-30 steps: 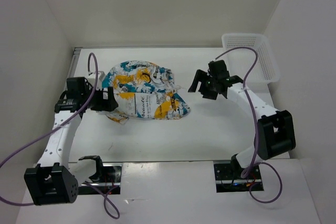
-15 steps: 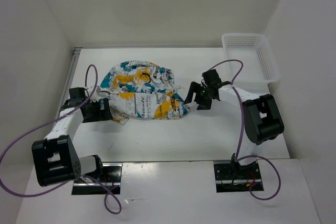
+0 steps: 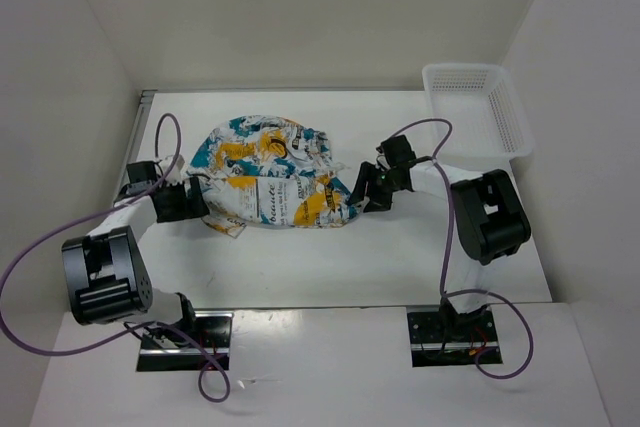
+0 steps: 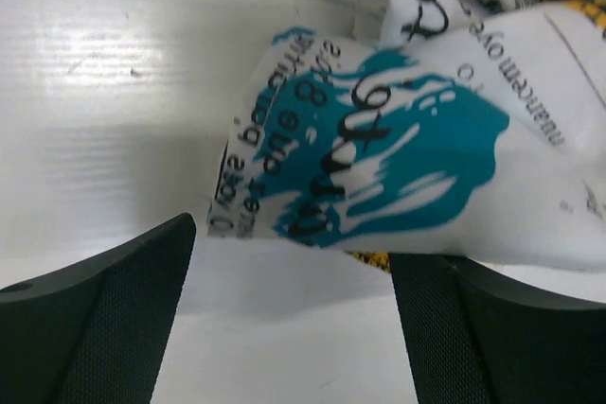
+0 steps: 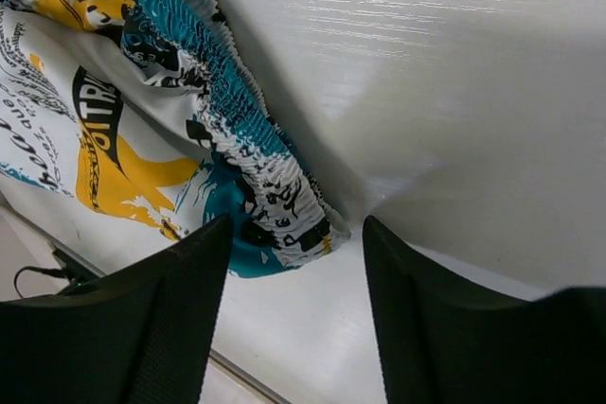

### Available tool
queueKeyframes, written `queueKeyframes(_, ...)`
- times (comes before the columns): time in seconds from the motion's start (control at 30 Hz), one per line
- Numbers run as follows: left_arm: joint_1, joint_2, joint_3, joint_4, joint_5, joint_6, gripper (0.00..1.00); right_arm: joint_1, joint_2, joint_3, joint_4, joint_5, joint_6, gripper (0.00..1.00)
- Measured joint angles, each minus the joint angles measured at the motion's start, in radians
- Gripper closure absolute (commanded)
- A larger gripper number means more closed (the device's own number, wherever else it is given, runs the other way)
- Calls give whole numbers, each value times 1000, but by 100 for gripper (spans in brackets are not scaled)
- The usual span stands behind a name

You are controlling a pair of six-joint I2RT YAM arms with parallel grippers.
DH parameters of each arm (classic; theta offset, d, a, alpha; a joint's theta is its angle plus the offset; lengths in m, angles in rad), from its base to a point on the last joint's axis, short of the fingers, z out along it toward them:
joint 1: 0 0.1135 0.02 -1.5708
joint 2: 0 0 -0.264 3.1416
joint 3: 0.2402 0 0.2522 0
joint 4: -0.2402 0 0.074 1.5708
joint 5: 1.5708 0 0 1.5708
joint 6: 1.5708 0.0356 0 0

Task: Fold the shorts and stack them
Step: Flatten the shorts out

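Note:
The shorts [image 3: 272, 175] lie crumpled on the white table, white fabric with teal, orange-yellow and black print. My left gripper [image 3: 190, 203] is low at their left edge, open, with a printed corner of the shorts [image 4: 379, 167] just ahead of the jaws. My right gripper [image 3: 362, 191] is low at their right edge, open, with the gathered waistband corner [image 5: 275, 205] just ahead of the fingers. Neither gripper holds any fabric.
A white plastic mesh basket [image 3: 478, 107] stands at the back right corner of the table [image 3: 400, 257]. White walls close in the table at the back and both sides.
Both arms have dropped: the left gripper moved to the shorts' left edge, the right gripper came down and left to their right edge. The shorts have not moved.

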Motion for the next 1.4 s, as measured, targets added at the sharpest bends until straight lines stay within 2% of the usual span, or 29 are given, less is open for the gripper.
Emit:
queueKeyframes(0.03, 2, 15, 2, 18, 10, 0, 18, 2, 3, 0, 2, -4, 0, 44)
queueKeyframes(0.13, 3, 88, 30, 47, 45, -2, 44, 8, 15, 4, 2, -5, -3, 55)
queueKeyframes(0.2, 2, 140, 59, 58, 71, -1, 61, 16, 26, 12, 0, -6, -10, 71)
queueKeyframes(0.23, 2, 156, 71, 64, 82, 0, 84, 19, 31, 17, -3, -7, -11, 77)
queueKeyframes(0.27, 2, 167, 82, 64, 90, -5, 91, 23, 35, 24, -5, -6, -13, 88)
queueKeyframes(0.3, 2, 175, 97, 57, 97, 0, 99, 26, 38, 32, -8, -4, -10, 93)
queueKeyframes(0.37, 3, 176, 131, 39, 107, 0, 100, 32, 43, 74, -40, 1, -18, 100)
queueKeyframes(0.47, 6, 176, 225, -9, 123, 2, 100, 35, 59, 219, -127, 40, -29, 100)
queueKeyframes(0.63, 8, 175, 447, -32, 169, 2, 100, 23, 61, 576, -225, 137, -61, 100)
queueKeyframes(0.87, -6, 270, 830, -2, 315, -2, 100, -91, 65, 1013, -283, 135, -43, 100)
queueKeyframes(0.97, -18, 280, 907, 18, 358, -2, 100, -103, 60, 1132, -295, 137, -40, 100)
queueKeyframes(1.0, -17, 272, 916, 30, 368, -2, 99, -103, 48, 1141, -294, 139, -40, 100)
queueKeyframes(1.03, -16, 260, 915, 36, 374, -2, 93, -102, 34, 1137, -299, 143, -40, 100)
queueKeyframes(1.07, -14, 243, 905, 39, 381, -3, 79, -101, 14, 1117, -301, 151, -40, 100)
queueKeyframes(1.1, -12, 224, 888, 40, 390, 0, 54, -101, -13, 1073, -296, 160, -41, 100)
queueKeyframes(1.13, -8, 197, 863, 41, 396, 4, 14, -102, -50, 1014, -296, 178, -41, 100)
queueKeyframes(1.17, 0, 166, 822, 48, 402, 8, 6, -105, -91, 938, -296, 195, -41, 100)
queueKeyframes(1.23, 27, 73, 682, 45, 412, 0, 0, -114, -203, 735, -296, 232, -40, 100)
queueKeyframes(1.3, 50, -6, 539, 24, 413, 0, 0, -119, -319, 509, -293, 259, -31, 98)
queueKeyframes(1.33, 59, -34, 466, 9, 412, 0, 0, -122, -360, 426, -304, 264, -26, 94)
queueKeyframes(1.37, 63, -52, 399, -10, 412, 0, 6, -125, -401, 326, -304, 265, -20, 82)
queueKeyframes(1.4, 63, -55, 346, -32, 412, -2, 11, -125, -424, 258, -312, 267, -13, 78)
